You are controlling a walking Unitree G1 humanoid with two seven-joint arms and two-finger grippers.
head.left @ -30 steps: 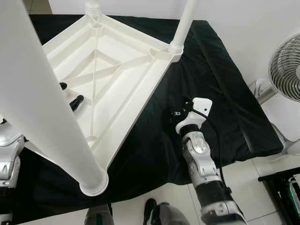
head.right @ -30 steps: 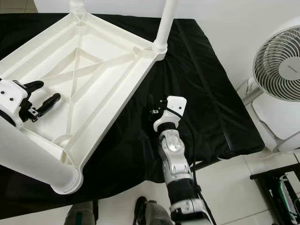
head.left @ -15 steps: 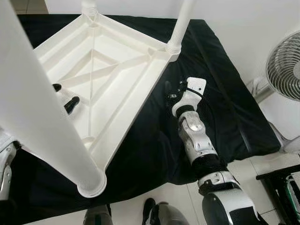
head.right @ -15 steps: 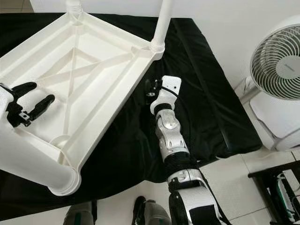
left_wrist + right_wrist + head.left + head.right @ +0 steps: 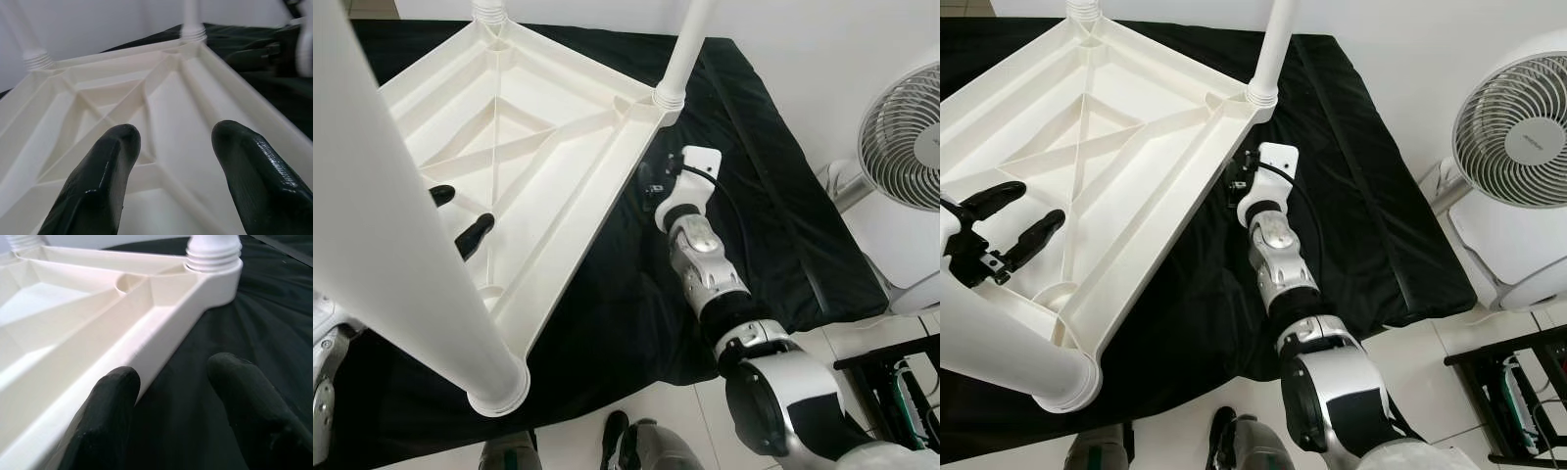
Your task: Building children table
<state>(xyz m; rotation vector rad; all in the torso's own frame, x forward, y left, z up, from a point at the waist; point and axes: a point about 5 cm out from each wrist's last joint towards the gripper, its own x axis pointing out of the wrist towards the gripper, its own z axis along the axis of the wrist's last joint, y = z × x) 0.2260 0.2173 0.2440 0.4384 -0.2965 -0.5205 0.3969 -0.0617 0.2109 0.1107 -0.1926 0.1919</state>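
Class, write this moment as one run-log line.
table: upside down on black cloth | left gripper: open, over underside | right gripper: open, at table's edge | fan: right

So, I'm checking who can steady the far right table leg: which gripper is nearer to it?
Right. The right gripper hovers open over the black cloth, beside the tabletop edge just short of that leg. The left gripper is open over the tabletop underside, nearer the robot.

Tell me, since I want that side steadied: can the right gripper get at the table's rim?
Probably yes. The right gripper is open beside the table rim, one finger close against it, over the black cloth, with nothing between.
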